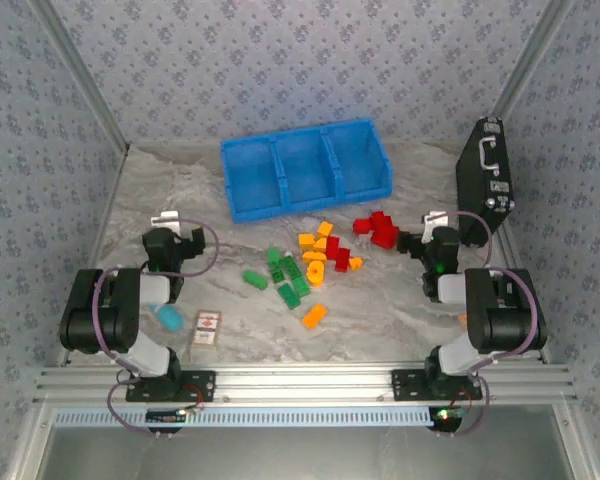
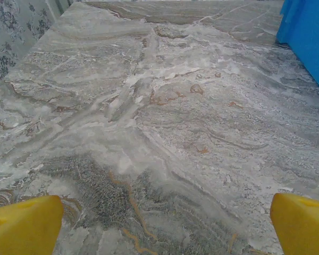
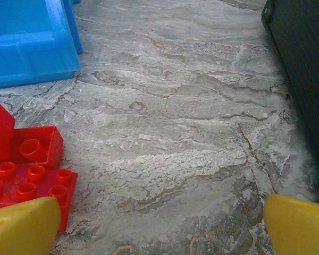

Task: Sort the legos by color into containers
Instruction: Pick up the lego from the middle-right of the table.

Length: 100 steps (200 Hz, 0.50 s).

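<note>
The legos (image 1: 312, 262) lie in a loose bunch in the middle of the table (image 1: 380, 312). None are in the bin. The green ones (image 1: 286, 276) are on the left, the orange-yellow ones (image 1: 316, 250) are in the middle, and the red ones (image 1: 374, 228) are on the right. One orange brick (image 1: 314, 316) sits a bit apart, nearer the arms.

The blue bin (image 1: 310, 200) stands behind the legos, near the back wall. Its three boxes sit side by side with open tops.

The right gripper (image 1: 435, 222) is just beside the red legos. Its yellow fingers (image 3: 21, 226) are wide apart and hold nothing. In its own camera the red bricks (image 3: 26, 170) sit by the left finger. The left gripper (image 1: 166, 220) is over bare table, well away from the bricks. Its fingers (image 2: 24, 226) are also wide apart with nothing in them.

A black case (image 1: 488, 178) leans at the right wall. A small card (image 1: 207, 328) and a light-blue cylinder (image 1: 168, 318) lie near the left arm.

The tabletop looks like grey and white stone with wavy lines. The walls (image 1: 280, 70) have a pale flowery pattern. A metal rail (image 1: 300, 385) runs along the near edge.
</note>
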Each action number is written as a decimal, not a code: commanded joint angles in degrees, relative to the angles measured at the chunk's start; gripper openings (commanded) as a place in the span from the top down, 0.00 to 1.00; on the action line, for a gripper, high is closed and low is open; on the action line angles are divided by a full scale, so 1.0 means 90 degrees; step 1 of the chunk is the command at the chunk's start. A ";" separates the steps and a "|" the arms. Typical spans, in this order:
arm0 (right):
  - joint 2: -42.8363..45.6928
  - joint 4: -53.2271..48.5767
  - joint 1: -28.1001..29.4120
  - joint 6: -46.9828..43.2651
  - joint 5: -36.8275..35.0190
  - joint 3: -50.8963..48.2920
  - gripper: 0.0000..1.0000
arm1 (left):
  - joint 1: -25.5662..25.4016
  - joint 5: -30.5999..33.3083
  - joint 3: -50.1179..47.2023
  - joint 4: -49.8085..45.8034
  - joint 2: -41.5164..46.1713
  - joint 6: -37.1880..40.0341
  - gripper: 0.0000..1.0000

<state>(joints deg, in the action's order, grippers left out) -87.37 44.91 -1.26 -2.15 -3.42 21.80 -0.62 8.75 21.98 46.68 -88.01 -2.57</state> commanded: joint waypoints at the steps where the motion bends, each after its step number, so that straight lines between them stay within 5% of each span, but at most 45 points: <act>1: 0.0019 0.0146 -0.0014 0.0067 0.0019 0.0085 0.00 | 0.0046 -0.0087 0.0136 0.0087 0.0013 0.0046 0.00; 100: 0.0030 0.0128 -0.0037 0.0090 0.0062 0.0083 0.00 | 0.0048 -0.0088 0.0136 0.0087 0.0009 0.0041 0.00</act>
<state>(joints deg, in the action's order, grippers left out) -87.37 44.91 -1.26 -2.15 -3.40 21.80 -0.62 8.75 21.98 46.68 -88.01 -2.57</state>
